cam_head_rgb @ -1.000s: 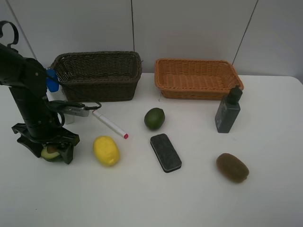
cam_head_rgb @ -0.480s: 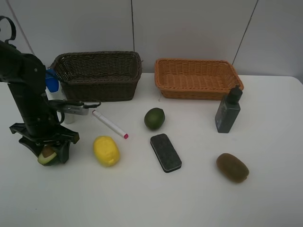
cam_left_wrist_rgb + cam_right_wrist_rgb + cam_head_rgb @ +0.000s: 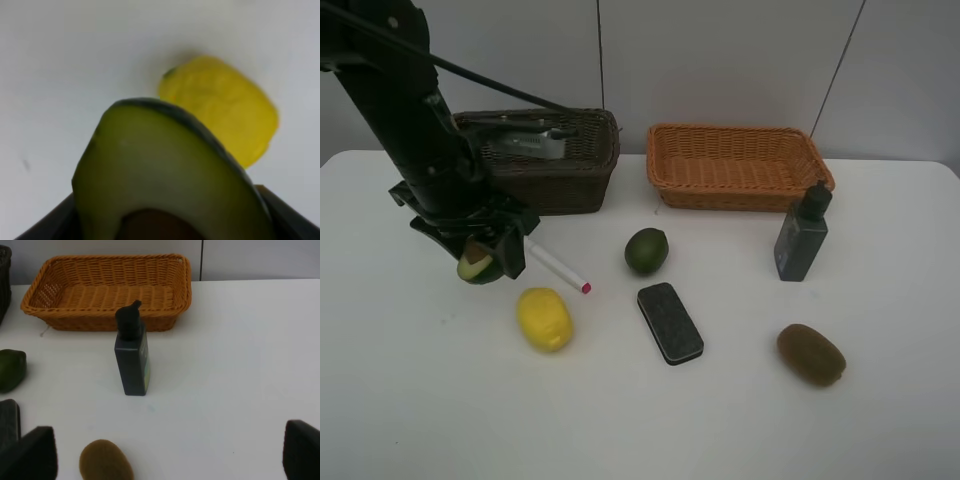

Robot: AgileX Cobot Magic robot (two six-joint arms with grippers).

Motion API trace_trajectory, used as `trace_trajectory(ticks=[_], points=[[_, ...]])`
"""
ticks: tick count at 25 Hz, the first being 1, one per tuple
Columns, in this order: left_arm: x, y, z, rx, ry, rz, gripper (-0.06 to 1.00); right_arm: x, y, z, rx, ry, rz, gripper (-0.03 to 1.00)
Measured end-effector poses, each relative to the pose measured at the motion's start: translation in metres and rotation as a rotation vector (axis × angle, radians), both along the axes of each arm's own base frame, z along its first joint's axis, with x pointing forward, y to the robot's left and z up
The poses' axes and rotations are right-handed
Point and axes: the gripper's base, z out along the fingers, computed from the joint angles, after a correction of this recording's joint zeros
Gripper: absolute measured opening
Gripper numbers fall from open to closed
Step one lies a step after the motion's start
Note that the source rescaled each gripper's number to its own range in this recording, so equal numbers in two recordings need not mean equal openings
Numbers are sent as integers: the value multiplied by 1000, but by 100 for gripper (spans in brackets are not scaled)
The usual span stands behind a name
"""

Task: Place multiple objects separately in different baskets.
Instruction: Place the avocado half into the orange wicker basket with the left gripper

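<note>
baskets (image 3: 740, 190) 2 | loose items (image 3: 544, 318) 6 | left claw (image 3: 486, 262) grips avocado (image 3: 474, 267) | right claw (image 3: 165, 455) wide

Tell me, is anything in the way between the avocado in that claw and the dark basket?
Nothing visible is. The left claw grips the avocado half in front of the dark brown basket, with only the basket's near wall to clear. The marker and lemon lie off to the side. The arm hides part of that gap.

The halved avocado (image 3: 165, 175) in the left gripper (image 3: 480, 264) is blurred and cut off in the left wrist view, and the lemon (image 3: 220, 112) beyond it is blurred too. The left arm (image 3: 415, 130) hides the dark brown basket's (image 3: 585, 150) end behind the claw. Beside the right gripper (image 3: 167, 455), the black eraser (image 3: 7, 420) is cut off.
</note>
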Motion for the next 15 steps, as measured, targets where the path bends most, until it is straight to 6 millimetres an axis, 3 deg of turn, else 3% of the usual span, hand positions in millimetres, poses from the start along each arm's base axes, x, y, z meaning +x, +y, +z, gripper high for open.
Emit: trace_trajectory(ticks=[3, 7, 15], points=[[13, -31, 18, -54, -89, -58, 70, 0, 0, 0, 0, 0, 0, 100], [46, -68, 33, -135, -212, -82, 70, 0, 0, 0, 1, 0, 0, 100], [132, -130, 14, -252, -351, -72, 70, 0, 0, 0, 1, -1, 0, 100]])
